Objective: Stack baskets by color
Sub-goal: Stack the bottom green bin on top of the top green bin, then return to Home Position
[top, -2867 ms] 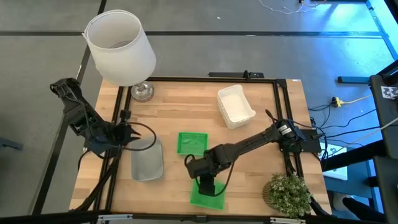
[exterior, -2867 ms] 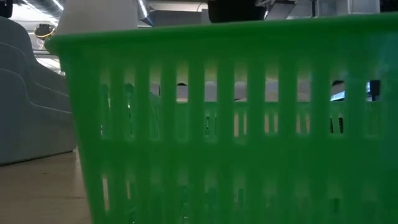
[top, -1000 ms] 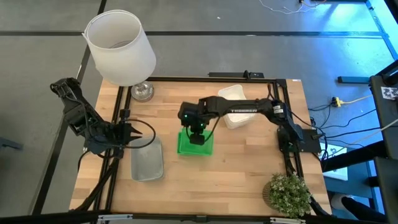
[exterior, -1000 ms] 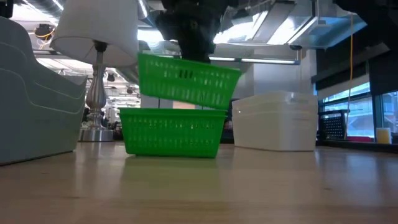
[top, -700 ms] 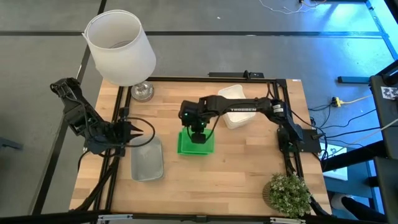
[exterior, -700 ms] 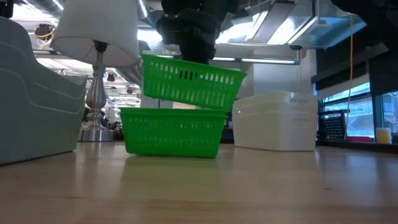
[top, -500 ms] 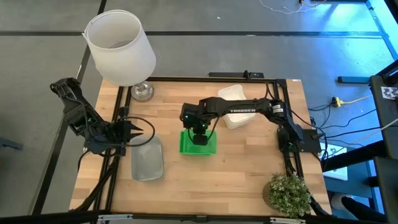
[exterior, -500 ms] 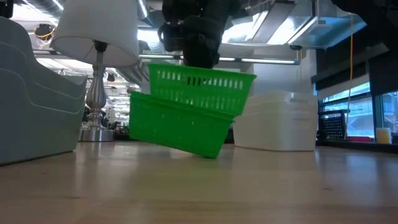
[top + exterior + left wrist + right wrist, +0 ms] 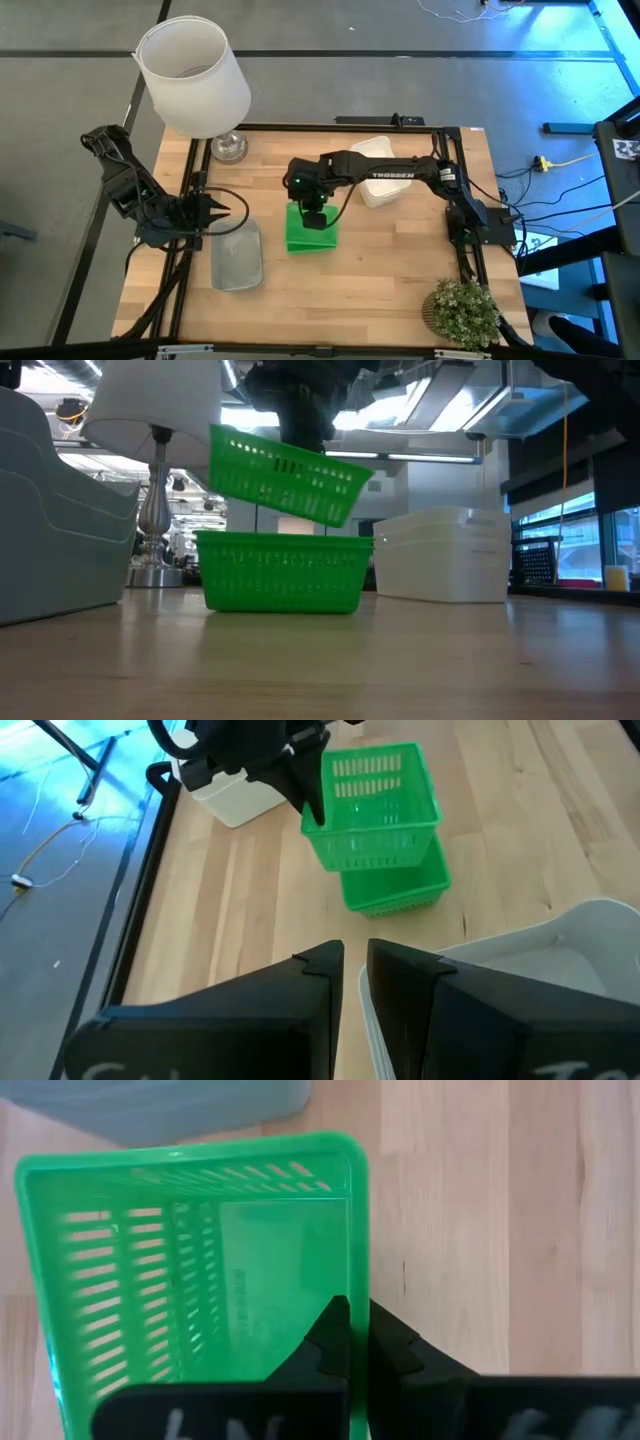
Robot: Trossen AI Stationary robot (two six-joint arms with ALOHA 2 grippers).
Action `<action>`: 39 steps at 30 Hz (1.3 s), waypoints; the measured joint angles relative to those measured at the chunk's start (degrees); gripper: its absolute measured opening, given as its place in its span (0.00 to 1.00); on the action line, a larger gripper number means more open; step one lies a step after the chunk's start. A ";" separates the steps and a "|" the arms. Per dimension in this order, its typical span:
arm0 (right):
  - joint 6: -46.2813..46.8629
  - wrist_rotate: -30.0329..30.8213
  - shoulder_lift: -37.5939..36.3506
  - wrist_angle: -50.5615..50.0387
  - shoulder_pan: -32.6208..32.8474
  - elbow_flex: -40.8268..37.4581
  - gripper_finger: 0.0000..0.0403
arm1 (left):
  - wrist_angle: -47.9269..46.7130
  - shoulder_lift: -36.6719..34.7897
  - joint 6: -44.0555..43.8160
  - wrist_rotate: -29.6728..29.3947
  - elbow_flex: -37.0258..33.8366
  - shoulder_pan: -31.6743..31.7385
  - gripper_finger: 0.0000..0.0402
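Note:
Two green baskets show mid-table. One (image 9: 282, 570) stands flat on its bottom. The other (image 9: 285, 475) hangs tilted above it, with my right gripper (image 9: 357, 1315) shut on it. White baskets (image 9: 445, 555) sit stacked on the table behind and to the right. A translucent grey basket (image 9: 237, 258) rests on the table near the left edge. My left gripper (image 9: 355, 960) hovers above that basket's far left corner, its fingers a narrow gap apart with nothing between them. My right gripper pinches the upper green basket's far wall (image 9: 360, 1275) at its rim, one finger inside and one outside. The fingers slant down from above. The basket is lifted clear and tilted, its left end high; its low right corner (image 9: 335, 520) hangs just over the lower basket's rim.
A tall lamp with a white shade (image 9: 195, 75) stands at the far left corner. A potted plant (image 9: 462, 310) sits at the near right corner. Bare wood lies along the near edge and right of the green baskets.
My right gripper dipped and pushed the held basket into the lower one, which tipped with its left end up and slid toward the right. The gripper then rose and went left. The held basket hangs clear and more tilted; the lower one lies flat again.

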 joint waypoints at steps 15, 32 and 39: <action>-1.50 -2.57 4.28 -1.08 0.37 -2.01 0.00 | -0.15 0.02 -0.02 -0.02 0.00 -0.01 0.10; 3.57 -9.24 3.50 0.16 0.12 -1.61 0.24 | -0.14 0.02 0.00 -0.63 0.00 0.00 0.10; 4.79 -14.43 1.56 -6.64 -0.11 5.68 0.24 | -0.27 0.02 0.77 2.47 0.00 -0.01 0.10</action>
